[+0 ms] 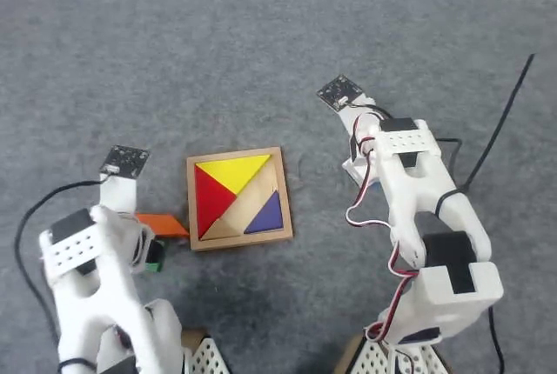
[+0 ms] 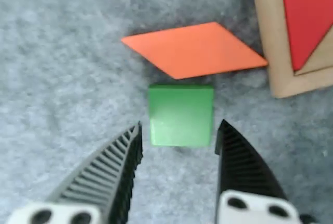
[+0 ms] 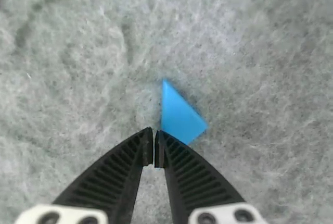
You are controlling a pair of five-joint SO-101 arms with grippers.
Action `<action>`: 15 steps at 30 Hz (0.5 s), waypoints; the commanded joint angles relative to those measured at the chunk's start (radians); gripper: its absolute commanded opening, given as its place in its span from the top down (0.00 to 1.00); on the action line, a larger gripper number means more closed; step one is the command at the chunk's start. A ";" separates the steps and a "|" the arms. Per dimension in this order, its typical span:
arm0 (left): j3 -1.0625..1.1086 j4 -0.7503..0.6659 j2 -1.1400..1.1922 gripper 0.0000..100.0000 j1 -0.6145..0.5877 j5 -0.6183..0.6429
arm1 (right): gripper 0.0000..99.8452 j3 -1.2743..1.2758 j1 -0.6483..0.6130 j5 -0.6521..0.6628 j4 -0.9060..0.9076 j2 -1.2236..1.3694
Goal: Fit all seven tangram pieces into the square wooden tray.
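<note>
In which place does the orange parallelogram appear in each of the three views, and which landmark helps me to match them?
High view: the orange parallelogram lies on the carpet beside the left edge of the wooden tray.
Left wrist view: it lies just beyond the green square, one tip at the tray's rim.
Right wrist view: not in it; a blue triangle lies there.
Shared landmark: the red triangle inside the tray, seen in the high and left wrist views.

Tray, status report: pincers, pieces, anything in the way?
Left pincer open at green square. Right pincer shut beside blue triangle. Tray holds yellow triangle, red triangle, purple triangle; orange parallelogram outside. No obstruction seen.
</note>
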 commanded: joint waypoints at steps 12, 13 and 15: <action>-0.188 -0.060 0.393 0.79 -0.002 -0.124 | 0.97 -0.009 0.015 -0.003 -0.016 -0.065; -0.186 -0.057 0.393 0.79 0.009 -0.124 | 0.97 -0.009 0.015 -0.003 -0.016 -0.065; -0.170 -0.055 0.388 0.79 0.020 -0.124 | 0.97 -0.009 0.015 -0.003 -0.016 -0.065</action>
